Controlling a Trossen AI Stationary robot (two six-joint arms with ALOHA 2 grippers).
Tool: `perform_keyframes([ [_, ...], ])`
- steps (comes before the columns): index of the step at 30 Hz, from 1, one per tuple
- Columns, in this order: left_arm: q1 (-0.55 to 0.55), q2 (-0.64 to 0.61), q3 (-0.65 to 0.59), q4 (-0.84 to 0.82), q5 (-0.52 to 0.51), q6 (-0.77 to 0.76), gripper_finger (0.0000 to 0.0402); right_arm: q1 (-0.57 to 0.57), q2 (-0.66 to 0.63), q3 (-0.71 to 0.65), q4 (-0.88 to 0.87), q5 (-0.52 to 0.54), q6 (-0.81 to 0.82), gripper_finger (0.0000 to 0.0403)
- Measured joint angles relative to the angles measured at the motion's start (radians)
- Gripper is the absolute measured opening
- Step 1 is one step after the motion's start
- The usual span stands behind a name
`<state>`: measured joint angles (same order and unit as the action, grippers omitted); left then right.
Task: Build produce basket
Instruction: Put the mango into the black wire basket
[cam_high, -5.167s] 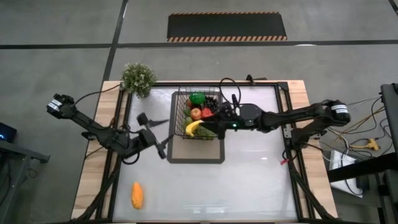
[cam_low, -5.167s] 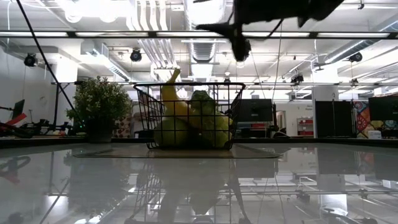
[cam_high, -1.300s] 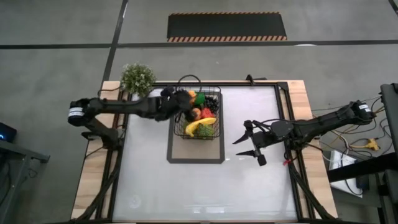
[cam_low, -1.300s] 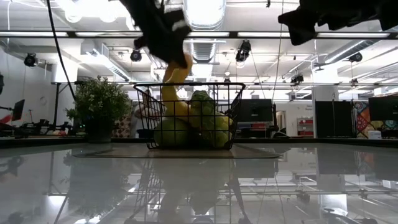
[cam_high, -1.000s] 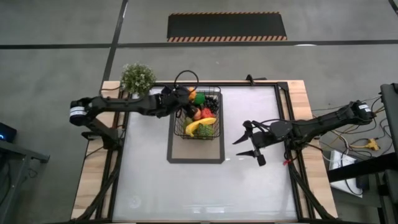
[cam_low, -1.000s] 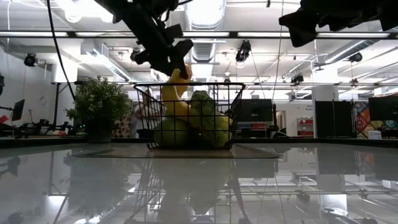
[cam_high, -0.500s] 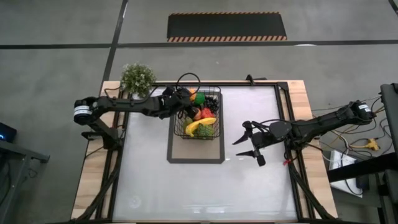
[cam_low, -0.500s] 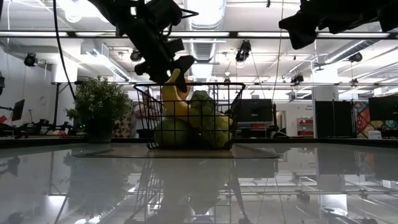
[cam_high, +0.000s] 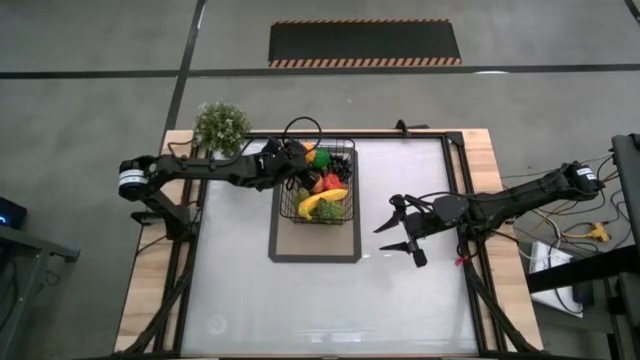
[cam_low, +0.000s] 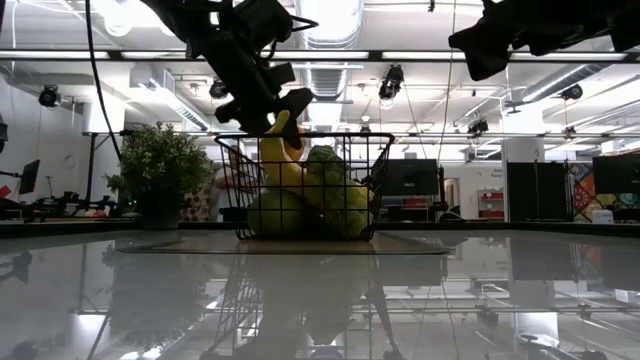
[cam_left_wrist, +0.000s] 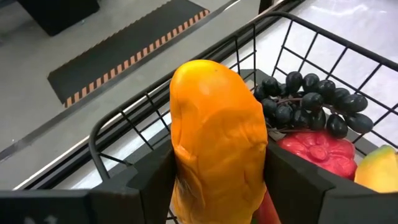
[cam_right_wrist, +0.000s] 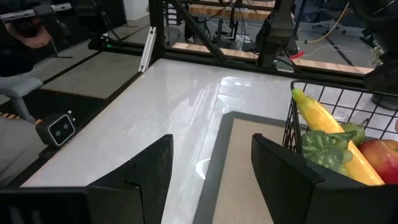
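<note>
The black wire basket (cam_high: 320, 182) stands on the flat mat (cam_high: 313, 250) and holds a yellow banana (cam_high: 322, 203), dark grapes (cam_left_wrist: 305, 102), a red piece (cam_left_wrist: 317, 152) and green pieces (cam_low: 325, 195). My left gripper (cam_high: 296, 166) is over the basket's left far part, shut on an orange piece (cam_left_wrist: 217, 137). In the low view the left gripper (cam_low: 262, 100) is just above the basket's rim. My right gripper (cam_high: 398, 228) is open and empty, above the table to the right of the basket. My left gripper pinches the orange piece by its two long sides (cam_left_wrist: 180, 168) between its two fingers (cam_left_wrist: 292, 180). The piece reaches out past the fingertips. The fingers come from the table's left, slanting down. The piece is lifted clear, over the produce in the basket.
A green potted plant (cam_high: 221, 126) stands at the table's far left corner. My left gripper's cable stands up over the basket's far side. White table surface (cam_high: 330, 300) lies open in front of the mat and to both sides.
My left gripper has gone down toward the basket's rim with the orange piece, now shut on it. The piece is now higher, close over the produce.
</note>
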<state>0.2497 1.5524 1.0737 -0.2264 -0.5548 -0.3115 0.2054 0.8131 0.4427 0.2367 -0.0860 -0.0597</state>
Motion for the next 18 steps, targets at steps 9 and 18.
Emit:
perform_keyframes([
  [9,0.0,0.0,0.0,-0.001,0.005,-0.003,0.0204,0.0,0.0,0.0,0.0,0.0,0.0,0.0203],
  [18,0.0,0.0,0.002,-0.035,0.022,-0.069,0.0211,0.0,0.0,0.0,0.0,0.0,0.0,0.0203],
])
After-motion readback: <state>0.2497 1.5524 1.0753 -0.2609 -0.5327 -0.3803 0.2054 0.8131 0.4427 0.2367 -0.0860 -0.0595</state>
